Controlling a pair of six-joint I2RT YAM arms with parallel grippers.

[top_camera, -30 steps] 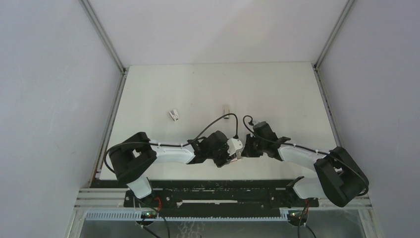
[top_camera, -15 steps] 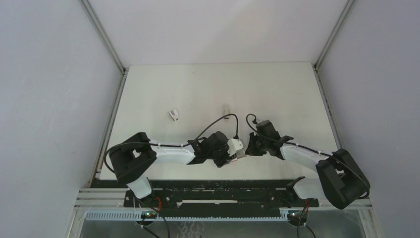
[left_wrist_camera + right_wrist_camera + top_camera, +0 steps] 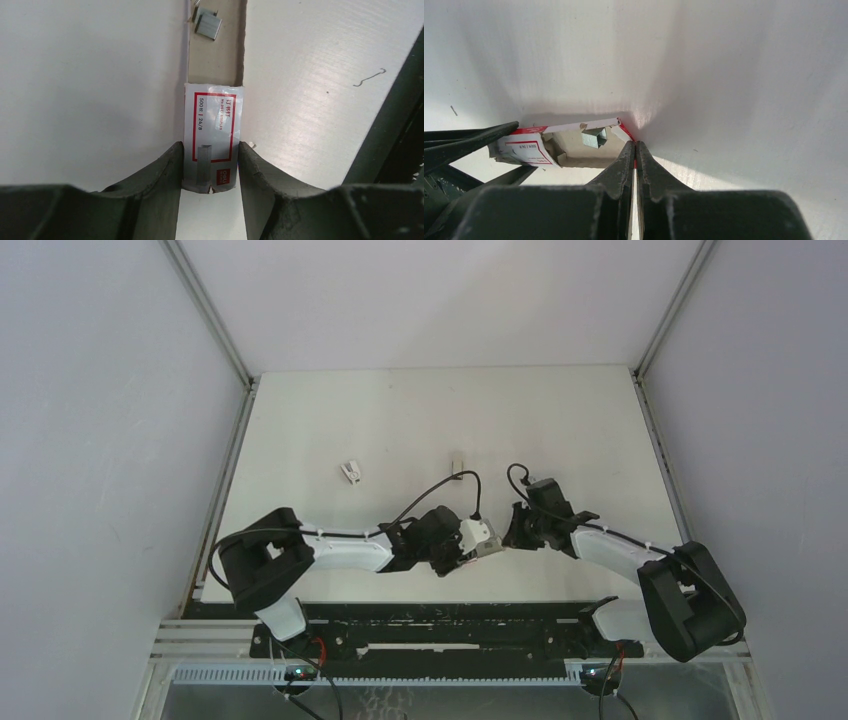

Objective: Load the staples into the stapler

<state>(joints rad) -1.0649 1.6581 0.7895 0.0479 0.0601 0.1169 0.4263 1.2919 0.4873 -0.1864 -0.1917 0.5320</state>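
Note:
A short block of silvery staples [image 3: 207, 25] [image 3: 593, 137] lies in the tan tray [image 3: 217, 60] that sticks out of a red-and-white staple box sleeve [image 3: 212, 125] [image 3: 524, 149]. My left gripper [image 3: 210, 150] [image 3: 472, 543] is shut on the sleeve, one finger on each side. My right gripper [image 3: 634, 145] [image 3: 510, 534] is shut on the red-edged end flap of the tray. The white stapler [image 3: 350, 472] lies alone on the table, up and to the left of both grippers.
A small greyish piece [image 3: 457, 464] rests on the table just beyond the grippers; I cannot tell what it is. A bent loose wire [image 3: 370, 77] lies near the dark front rail [image 3: 390, 130]. Grey walls enclose the white table [image 3: 560, 420] on three sides.
My right gripper has moved to the right, away from the left one, and the tray has slid further out of the sleeve. The left arm has stayed put.

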